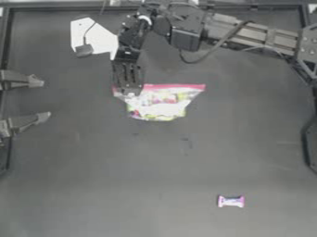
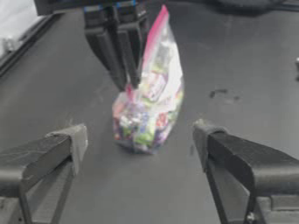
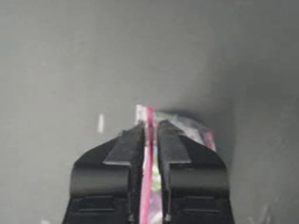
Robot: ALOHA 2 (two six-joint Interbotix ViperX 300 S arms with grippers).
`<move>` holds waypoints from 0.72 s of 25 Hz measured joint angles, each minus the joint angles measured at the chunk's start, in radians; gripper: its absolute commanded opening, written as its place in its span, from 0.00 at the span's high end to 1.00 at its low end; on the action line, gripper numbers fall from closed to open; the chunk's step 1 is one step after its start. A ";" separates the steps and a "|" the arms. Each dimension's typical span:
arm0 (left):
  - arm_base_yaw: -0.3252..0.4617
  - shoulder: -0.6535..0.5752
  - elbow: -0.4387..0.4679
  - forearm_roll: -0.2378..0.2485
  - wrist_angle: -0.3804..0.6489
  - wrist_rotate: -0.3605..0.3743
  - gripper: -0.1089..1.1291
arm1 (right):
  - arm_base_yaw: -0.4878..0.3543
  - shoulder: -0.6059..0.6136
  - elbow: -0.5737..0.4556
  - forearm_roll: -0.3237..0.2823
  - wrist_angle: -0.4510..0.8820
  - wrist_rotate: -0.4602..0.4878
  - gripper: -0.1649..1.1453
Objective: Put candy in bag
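The bag [image 1: 165,102], a clear pouch with a pink seal strip and yellow, green and white contents, sits at the table's middle. My right gripper [image 1: 128,89] reaches in along the top and is shut on the bag's left end at the seal strip. In the right wrist view the bag [image 3: 149,117] shows pinched between the jaws of the right gripper [image 3: 150,127]. The candy [image 1: 230,201], tiny with pink ends, lies alone near the front right. My left gripper [image 1: 42,100] stands open at the left edge, facing the bag [image 2: 146,113] from a distance.
A white sheet [image 1: 90,36] lies at the back left near the right arm. Cables and a metal frame [image 1: 260,37] run along the back right. Bare dark table [image 1: 123,185] spreads between bag and candy.
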 measured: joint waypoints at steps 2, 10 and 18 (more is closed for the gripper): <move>0.000 0.000 0.000 0.000 0.000 0.000 0.09 | -0.002 0.000 0.000 0.002 0.006 -0.003 0.64; 0.000 0.000 0.002 0.000 0.000 0.000 0.09 | -0.002 0.000 -0.002 0.021 0.017 -0.017 0.73; 0.000 0.000 0.000 0.000 0.000 0.000 0.09 | -0.002 -0.002 -0.002 0.021 0.018 -0.035 0.82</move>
